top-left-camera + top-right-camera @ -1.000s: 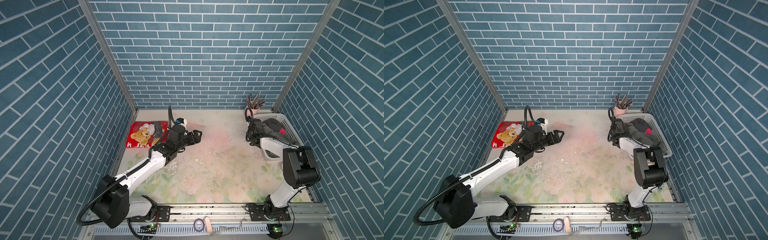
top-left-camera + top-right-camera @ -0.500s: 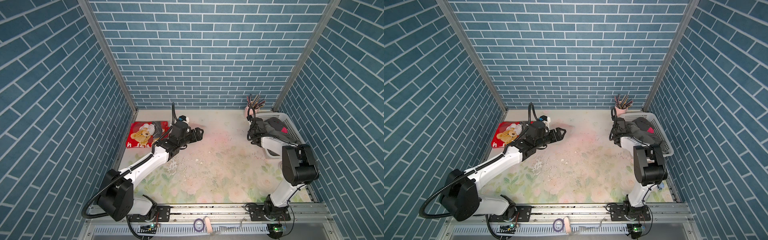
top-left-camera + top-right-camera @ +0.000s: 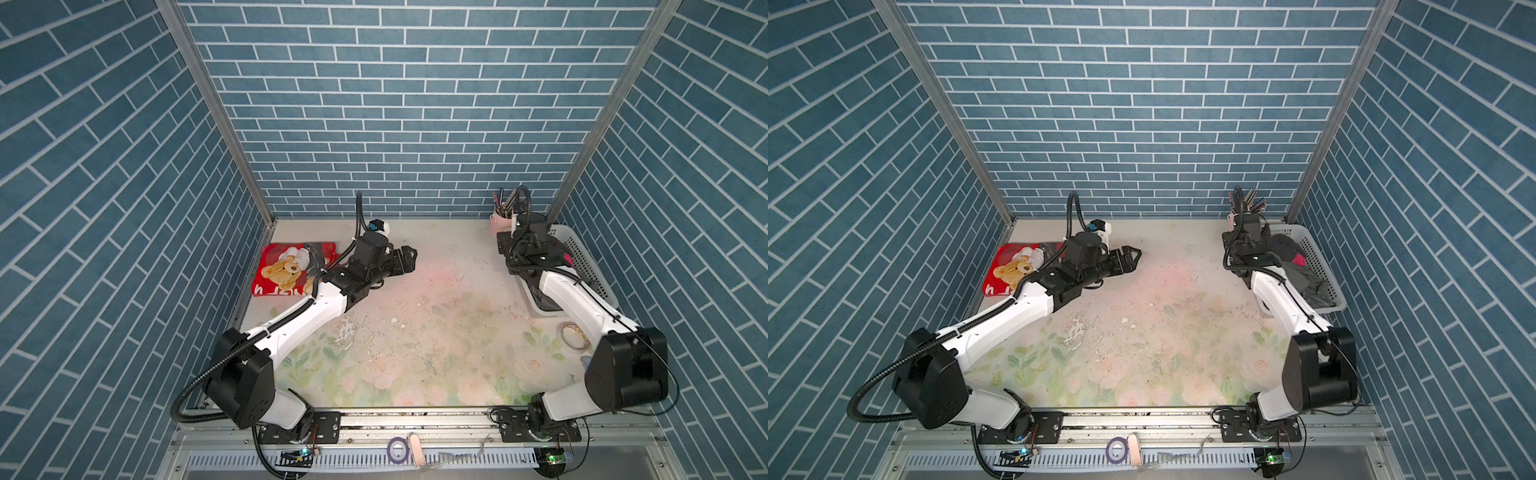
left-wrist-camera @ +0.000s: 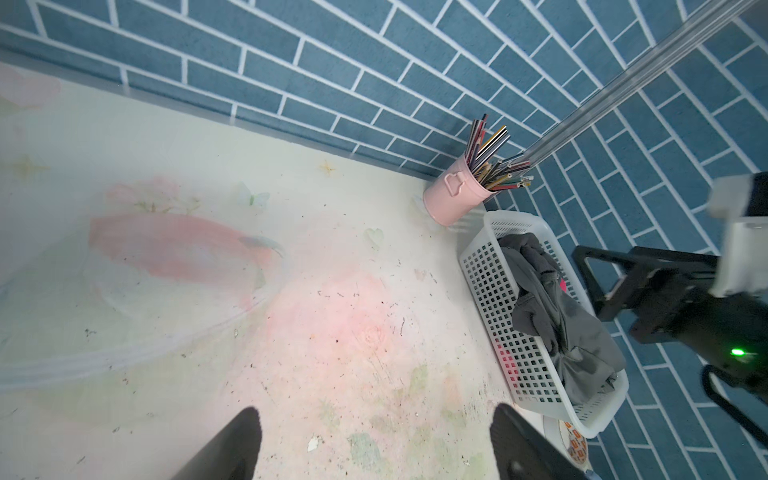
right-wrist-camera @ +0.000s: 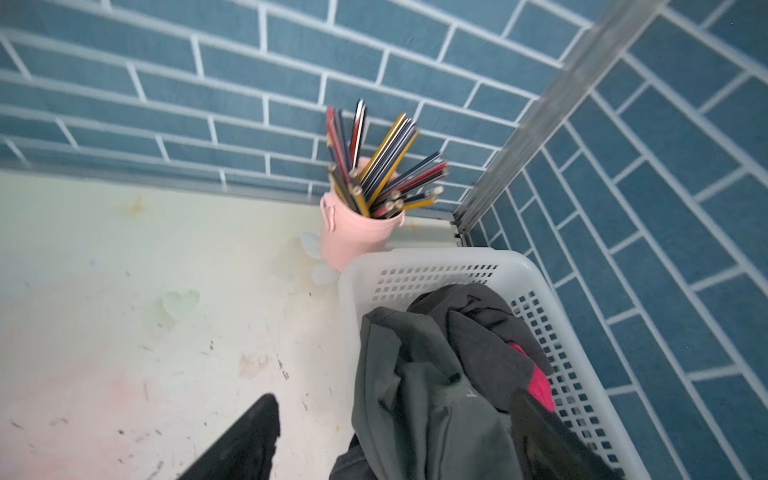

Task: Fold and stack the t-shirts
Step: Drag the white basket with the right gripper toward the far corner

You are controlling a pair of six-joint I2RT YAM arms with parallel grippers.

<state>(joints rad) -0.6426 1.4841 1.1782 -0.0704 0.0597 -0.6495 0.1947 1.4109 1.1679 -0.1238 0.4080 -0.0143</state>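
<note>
Grey t-shirt in white basket, within wide-open span of released right hand.

magenta shirt mostly buried under the dark shirt.

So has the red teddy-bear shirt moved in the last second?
No. The red teddy-bear shirt lies where it was, just beside the foot of the side wall.

Floral tabletop, folded red t-shirt, white basket, pink cup
</note>
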